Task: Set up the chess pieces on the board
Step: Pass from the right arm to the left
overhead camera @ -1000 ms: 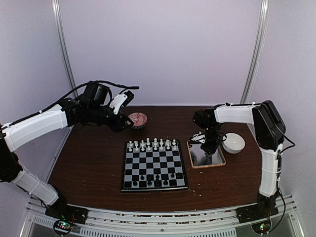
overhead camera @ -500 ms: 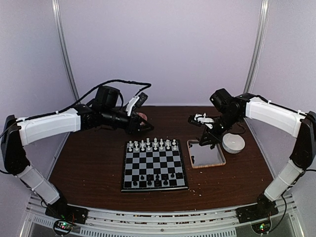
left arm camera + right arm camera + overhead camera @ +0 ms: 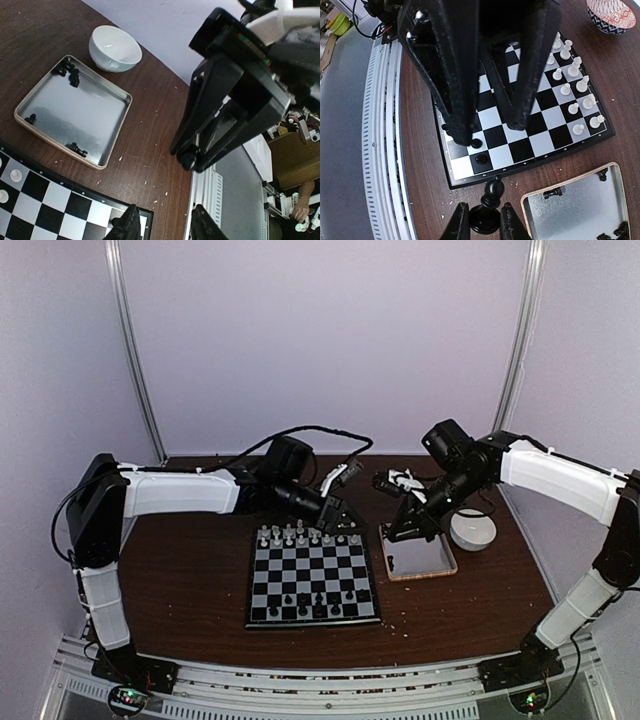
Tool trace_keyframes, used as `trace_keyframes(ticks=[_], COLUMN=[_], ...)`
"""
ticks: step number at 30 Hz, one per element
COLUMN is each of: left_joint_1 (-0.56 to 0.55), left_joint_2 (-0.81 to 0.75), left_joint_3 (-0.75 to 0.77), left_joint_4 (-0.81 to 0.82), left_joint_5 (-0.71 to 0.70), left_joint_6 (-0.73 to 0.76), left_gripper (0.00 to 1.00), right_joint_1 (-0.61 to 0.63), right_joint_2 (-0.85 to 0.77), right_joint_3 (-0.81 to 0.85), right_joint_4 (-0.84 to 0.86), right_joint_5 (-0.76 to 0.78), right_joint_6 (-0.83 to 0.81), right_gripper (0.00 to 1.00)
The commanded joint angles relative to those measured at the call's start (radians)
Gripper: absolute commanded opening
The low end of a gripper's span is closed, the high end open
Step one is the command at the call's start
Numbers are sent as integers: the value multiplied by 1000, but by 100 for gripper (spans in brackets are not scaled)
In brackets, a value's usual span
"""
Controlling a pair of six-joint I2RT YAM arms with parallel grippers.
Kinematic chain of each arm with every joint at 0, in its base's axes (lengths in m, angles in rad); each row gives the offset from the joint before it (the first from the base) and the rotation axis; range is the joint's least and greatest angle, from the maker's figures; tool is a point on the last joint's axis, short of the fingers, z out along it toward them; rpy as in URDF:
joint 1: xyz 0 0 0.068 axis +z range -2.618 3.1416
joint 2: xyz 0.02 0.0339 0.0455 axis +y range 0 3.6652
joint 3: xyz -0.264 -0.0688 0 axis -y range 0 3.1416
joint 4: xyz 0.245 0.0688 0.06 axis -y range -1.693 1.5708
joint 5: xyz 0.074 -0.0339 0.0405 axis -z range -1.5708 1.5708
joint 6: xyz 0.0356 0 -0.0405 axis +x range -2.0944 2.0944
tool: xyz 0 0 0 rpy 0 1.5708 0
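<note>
A black piece [image 3: 489,202] is held upright in the right gripper [image 3: 482,220] (left gripper [image 3: 162,226] spread, empty); seen from above, the board [image 3: 312,575] lies at its eight o'clock

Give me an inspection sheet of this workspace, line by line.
Surface: brown table, pale crumbs scattered.
Job's things: board centred; white pieces line its far rows; few black pieces near side; others in the tray.
Clutter: white bowl beside tray; patterned bowl.
Grippers: left gripper open, empty, near board's far-right corner; right gripper shut on a black piece.
Cables: black cable loops over left arm.
Surroundings: pale walls, metal posts; a person's hand beyond the table.
</note>
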Motion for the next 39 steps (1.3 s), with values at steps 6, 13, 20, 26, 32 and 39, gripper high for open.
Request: trace_keyframes(ticks=[6,13,20,26,32,39], left_joint_1=[-16,-22,-23,-28,-32,-37], left_joint_2=[53,74,96,107,113,121], left_joint_3=[72,71,77,86,86,88], left_joint_4=[81,136,181,199,220,220], left_joint_5=[111,158,198,219,248,265], left_joint_6=[-66,-110,-143,-155,-166,-173], left_gripper=[36,35,31,22,13,11], right_joint_1=[39,52,65,73,76,76], right_joint_2=[-4,0,9,14,22,18], right_joint_3=[-8,-2,9,12,15,12], right_joint_4=[-2,18,13,14,20,32], right_joint_5=[-25,-25,-26,-21,-11,7], right_joint_6=[-22,-9,-9,-8,-3,7], right_gripper=[18,18,18,18,19,19])
